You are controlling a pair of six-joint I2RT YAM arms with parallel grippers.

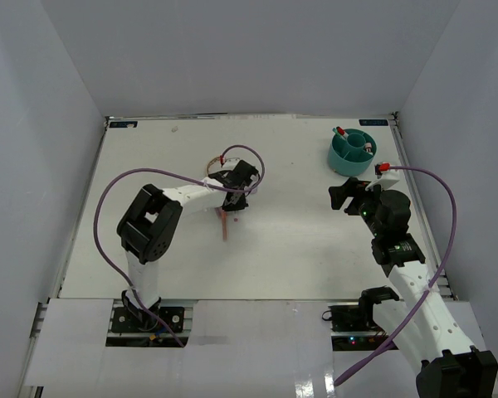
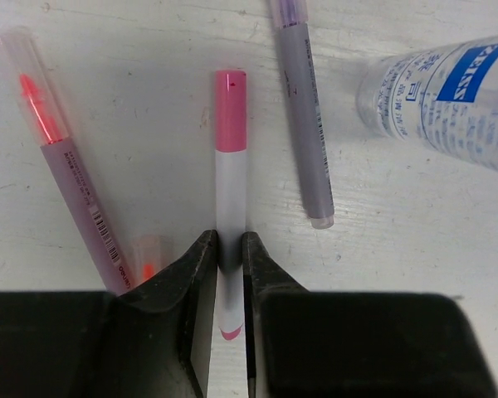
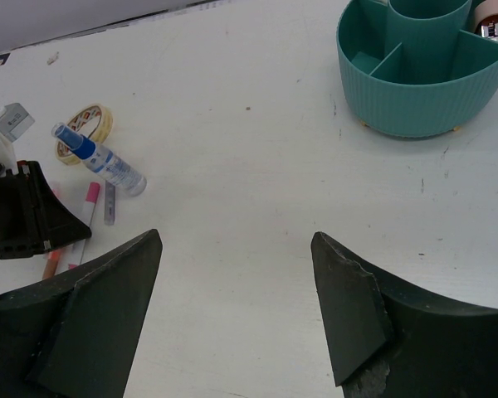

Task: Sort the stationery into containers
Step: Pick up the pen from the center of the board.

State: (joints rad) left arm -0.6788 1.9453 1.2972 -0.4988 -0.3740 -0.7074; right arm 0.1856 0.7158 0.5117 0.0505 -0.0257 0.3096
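Closest to lens in left wrist view: left gripper (image 2: 228, 242), black jaws clamped on thin white-barrelled pink-capped pen (image 2: 231, 162). Grip near tail end, pink cap pointing away from wrist. Contact between pen and white table (image 2: 149, 50) not resolved.

All places logged relative to pink-capped pen:
- Just left of it: grey-barrelled pen with clear cap over orange-red tip (image 2: 70, 174), tilted, lower end hidden behind gripper body.
- Between those two, beside left finger: second short clear cap with orange tip (image 2: 149, 257), rest hidden.
- Just right of it, apart: grey pen with purple cap (image 2: 305, 124), nearly parallel.
- Further right: small clear bottle with blue-printed label (image 2: 448, 91), standing upright. Blue cap seen in right wrist view only, in front of tan ring-shaped loop (image 3: 106, 124).
- Well apart, across open table: round ribbed teal plastic organiser (image 3: 415, 91), upright, central well and divided outer compartments visible. Noted white-and-red item (image 3: 490, 21) in outer compartment at frame edge, too cropped to identify.

Right gripper (image 3: 236, 249): jaws wide apart, holding nothing, hanging above bare table between pink-capped pen and organiser, nearer organiser in top view.
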